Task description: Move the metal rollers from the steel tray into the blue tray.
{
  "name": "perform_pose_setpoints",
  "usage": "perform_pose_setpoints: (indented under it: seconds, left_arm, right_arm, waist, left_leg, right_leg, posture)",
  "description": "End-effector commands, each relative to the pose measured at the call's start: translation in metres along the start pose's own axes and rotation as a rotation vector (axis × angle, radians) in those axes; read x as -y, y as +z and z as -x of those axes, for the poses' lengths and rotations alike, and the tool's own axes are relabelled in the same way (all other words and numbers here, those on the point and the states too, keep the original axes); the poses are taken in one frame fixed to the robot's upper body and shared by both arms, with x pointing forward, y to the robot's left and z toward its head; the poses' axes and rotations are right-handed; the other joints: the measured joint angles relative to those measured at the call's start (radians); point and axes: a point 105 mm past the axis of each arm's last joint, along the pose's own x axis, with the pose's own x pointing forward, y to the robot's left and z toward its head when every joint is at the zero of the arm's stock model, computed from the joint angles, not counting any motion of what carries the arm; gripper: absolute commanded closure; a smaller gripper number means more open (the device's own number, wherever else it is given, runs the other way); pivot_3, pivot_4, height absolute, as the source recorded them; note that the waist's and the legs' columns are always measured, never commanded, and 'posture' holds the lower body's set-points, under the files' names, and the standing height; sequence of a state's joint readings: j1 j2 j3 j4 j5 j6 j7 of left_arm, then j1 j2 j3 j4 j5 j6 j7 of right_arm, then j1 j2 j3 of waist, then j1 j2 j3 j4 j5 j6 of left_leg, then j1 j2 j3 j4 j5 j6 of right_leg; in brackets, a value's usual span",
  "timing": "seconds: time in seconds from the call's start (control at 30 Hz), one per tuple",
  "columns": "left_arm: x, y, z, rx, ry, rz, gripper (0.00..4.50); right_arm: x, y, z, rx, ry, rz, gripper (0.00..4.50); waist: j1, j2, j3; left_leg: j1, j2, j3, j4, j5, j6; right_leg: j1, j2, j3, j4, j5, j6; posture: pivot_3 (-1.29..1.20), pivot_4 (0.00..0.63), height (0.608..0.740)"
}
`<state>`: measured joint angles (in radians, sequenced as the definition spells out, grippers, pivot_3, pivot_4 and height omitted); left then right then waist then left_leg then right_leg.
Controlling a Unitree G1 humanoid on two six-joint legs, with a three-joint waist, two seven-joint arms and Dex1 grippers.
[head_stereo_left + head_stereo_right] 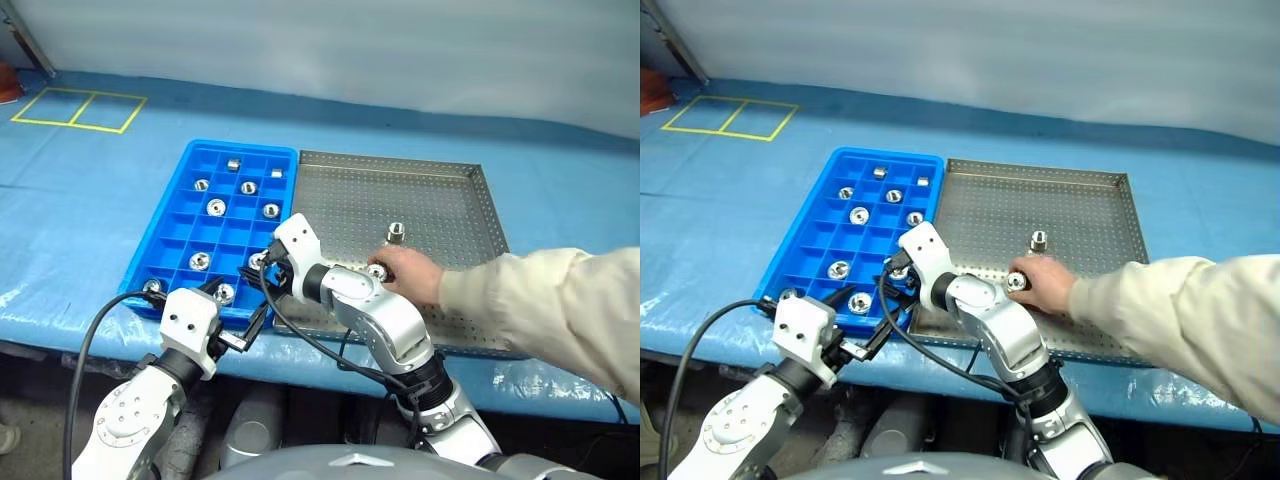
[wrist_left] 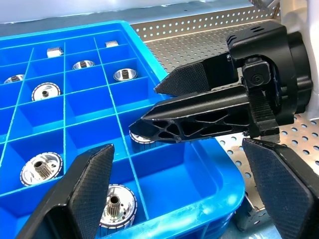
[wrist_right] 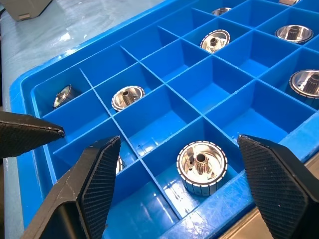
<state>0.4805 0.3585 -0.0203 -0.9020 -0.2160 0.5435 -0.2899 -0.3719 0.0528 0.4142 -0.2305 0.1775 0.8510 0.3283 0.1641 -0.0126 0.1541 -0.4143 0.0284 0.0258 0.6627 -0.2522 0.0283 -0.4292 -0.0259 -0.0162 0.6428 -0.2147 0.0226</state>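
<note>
Hovering over the near right corner of the blue tray [image 1: 180, 190], your right end effector [image 2: 149, 107] is standing with its jaws apart and nothing between them; a roller is sitting in the compartment directly beneath its fingertips, so you are looking at the release end of a transfer. Your left end effector [image 2: 179, 194] is waiting just in front of the tray's near edge, fingers spread wide, also empty.

Most of the metal rollers [image 1: 216, 208] are already lying in separate compartments ahead of and to the left of the right end effector. Two are remaining on the steel tray [image 1: 470, 215], to the right of that end effector: one upright roller [image 1: 396, 232] near the tray's middle, and a second roller [image 1: 1017, 282] close to the near edge, which a person's hand [image 1: 412, 275] is touching or holding.

Next move, as a judgement: you are needing to lift the right end effector clear of the tray wall and swing it right toward the upright roller. Be waiting until the hand withdraws before reaching for the nearer one; collision risk is real there.
</note>
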Motion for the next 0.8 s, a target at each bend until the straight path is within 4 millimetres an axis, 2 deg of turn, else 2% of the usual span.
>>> perform_pose_setpoints:
  seconds: [0.03,0.17,0.27,0.43,0.63,0.8]
  left_arm:
    - [0.004,0.004,0.0,0.014,-0.022,0.002,0.0]
    - [0.005,0.004,0.0,0.014,-0.025,0.001,0.0]
    - [0.005,0.004,-0.001,0.016,-0.028,0.0,0.0]
    - [0.012,0.005,-0.006,0.023,-0.074,-0.002,0.0]
    - [0.035,0.008,-0.019,0.044,-0.181,0.018,0.0]
    - [0.034,0.011,-0.033,0.06,-0.155,-0.018,0.0]
  right_arm:
    - [-0.008,0.011,-0.001,0.047,0.027,0.008,0.53]
    - [-0.001,0.018,-0.001,0.076,-0.012,0.024,0.53]
    - [0.026,0.032,0.002,0.133,-0.151,0.035,0.53]
    - [0.087,0.053,0.02,0.215,-0.453,0.017,0.53]
    - [0.144,0.051,0.047,0.189,-0.72,-0.009,0.53]
    - [0.169,0.039,0.062,0.135,-0.854,-0.026,0.53]
  waist:
    - [-0.006,0.0,0.0]
    - [-0.013,0.0,0.0]
    - [-0.014,0.0,0.0]
    - [-0.012,0.0,0.0]
    - [-0.019,0.0,0.0]
    - [-0.036,0.001,0.0]
  left_leg:
    - [0.0,0.0,0.0,0.0,0.0,0.0]
    - [0.0,0.0,0.0,0.0,0.0,0.0]
    - [0.0,0.0,0.0,0.0,0.0,0.0]
    - [0.0,0.0,-0.001,0.0,0.001,-0.001]
    - [0.0,-0.001,0.0,0.0,0.001,-0.001]
    - [0.0,-0.001,0.0,-0.001,0.001,-0.001]
  right_leg:
    - [0.0,0.0,0.0,0.0,0.0,0.0]
    - [0.0,0.0,0.0,0.0,0.0,0.0]
    - [0.0,0.0,0.0,0.0,0.0,0.0]
    - [0.0,0.0,0.0,0.001,0.0,0.0]
    - [0.0,0.0,0.001,0.001,0.001,0.001]
    - [0.0,0.001,0.002,0.002,0.003,0.003]
  posture:
    - [0.38,0.15,0.74]
    - [0.38,0.15,0.74]
    - [0.37,0.15,0.74]
    - [0.37,0.15,0.74]
    - [0.32,0.15,0.74]
    - [0.29,0.15,0.74]
